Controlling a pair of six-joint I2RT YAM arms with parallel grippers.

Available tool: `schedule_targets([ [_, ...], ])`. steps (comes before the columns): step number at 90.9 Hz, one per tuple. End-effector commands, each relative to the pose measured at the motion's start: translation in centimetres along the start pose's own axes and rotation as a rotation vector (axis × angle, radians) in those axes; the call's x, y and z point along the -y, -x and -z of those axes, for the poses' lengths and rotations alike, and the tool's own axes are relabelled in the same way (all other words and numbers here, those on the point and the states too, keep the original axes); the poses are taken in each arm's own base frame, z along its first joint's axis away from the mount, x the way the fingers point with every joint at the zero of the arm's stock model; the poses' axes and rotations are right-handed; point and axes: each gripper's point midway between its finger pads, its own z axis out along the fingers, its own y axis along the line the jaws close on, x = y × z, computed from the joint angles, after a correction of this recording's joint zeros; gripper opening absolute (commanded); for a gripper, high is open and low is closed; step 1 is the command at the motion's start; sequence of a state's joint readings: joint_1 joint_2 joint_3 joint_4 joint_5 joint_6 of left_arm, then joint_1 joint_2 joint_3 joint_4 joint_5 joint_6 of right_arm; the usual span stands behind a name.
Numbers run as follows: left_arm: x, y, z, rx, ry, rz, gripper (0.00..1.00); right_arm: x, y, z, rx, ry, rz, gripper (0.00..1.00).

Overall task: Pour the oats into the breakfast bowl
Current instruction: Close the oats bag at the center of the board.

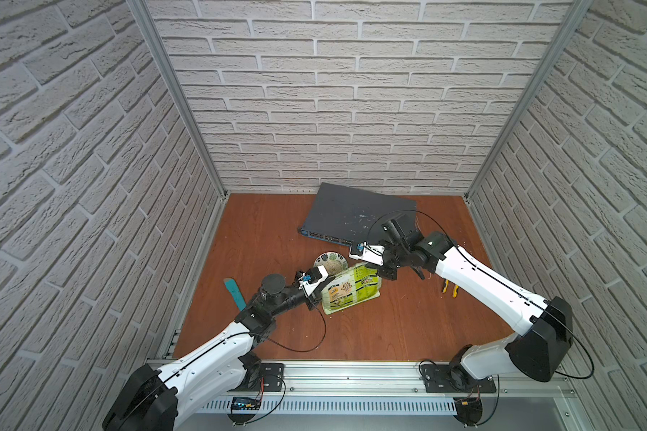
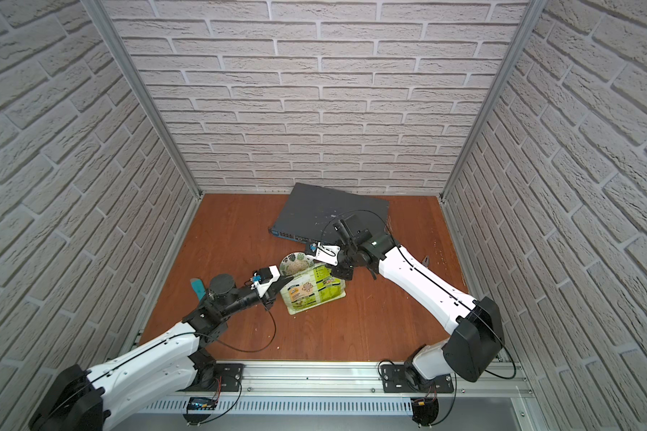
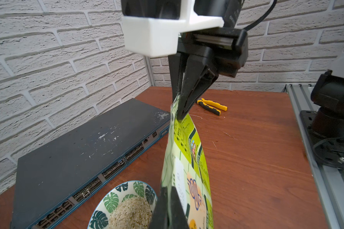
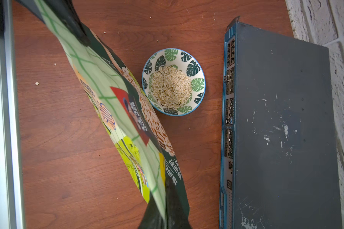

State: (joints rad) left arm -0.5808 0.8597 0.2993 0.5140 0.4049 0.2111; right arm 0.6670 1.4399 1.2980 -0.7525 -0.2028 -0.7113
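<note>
Right wrist, pale oats [image 4: 171, 87], leafy white bowl [image 4: 194, 68], green pouch [image 4: 99, 83]

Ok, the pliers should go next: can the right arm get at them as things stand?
Probably not yet: the right gripper is shut on the pouch corner and must let go first. The pliers lie on open table beside that arm, uncovered.
</note>
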Motion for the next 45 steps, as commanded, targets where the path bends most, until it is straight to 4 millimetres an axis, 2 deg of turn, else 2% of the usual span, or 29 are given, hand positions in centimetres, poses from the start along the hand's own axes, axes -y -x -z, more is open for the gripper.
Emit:
schedule_targets([
  [1, -0.8, 1.0, 0.4, 0.021, 0.037, -0.026, 0.0, 1.6, -1.7, 1.4, -0.042, -0.085, -0.034, 0.08],
  [7, -0.8, 0.9, 0.5, 0.016, 0.039, -0.025, 0.0, 1.6, -1.8, 1.5, -0.044, -0.087, -0.036, 0.03],
  [27, -0.8, 1.1, 0.5, 0.02, 0.043, -0.032, 0.0, 1.9, -2.4, 2.3, -0.055, -0.115, -0.049, 0.06],
  [39, -0.8, 1.0, 0.5, 0.017, 0.04, -0.032, 0.0, 1.7, -2.6, 2.6, -0.055, -0.113, -0.052, 0.04],
  [42, -0.8, 1.0, 0.5, 0.017, 0.04, -0.032, 0.0, 1.7, -2.7, 2.6, -0.058, -0.118, -0.055, 0.06],
  [45, -0.8, 1.0, 0.4, 0.017, 0.039, -0.032, 0.0, 1.7, -2.7, 2.7, -0.06, -0.121, -0.056, 0.13],
])
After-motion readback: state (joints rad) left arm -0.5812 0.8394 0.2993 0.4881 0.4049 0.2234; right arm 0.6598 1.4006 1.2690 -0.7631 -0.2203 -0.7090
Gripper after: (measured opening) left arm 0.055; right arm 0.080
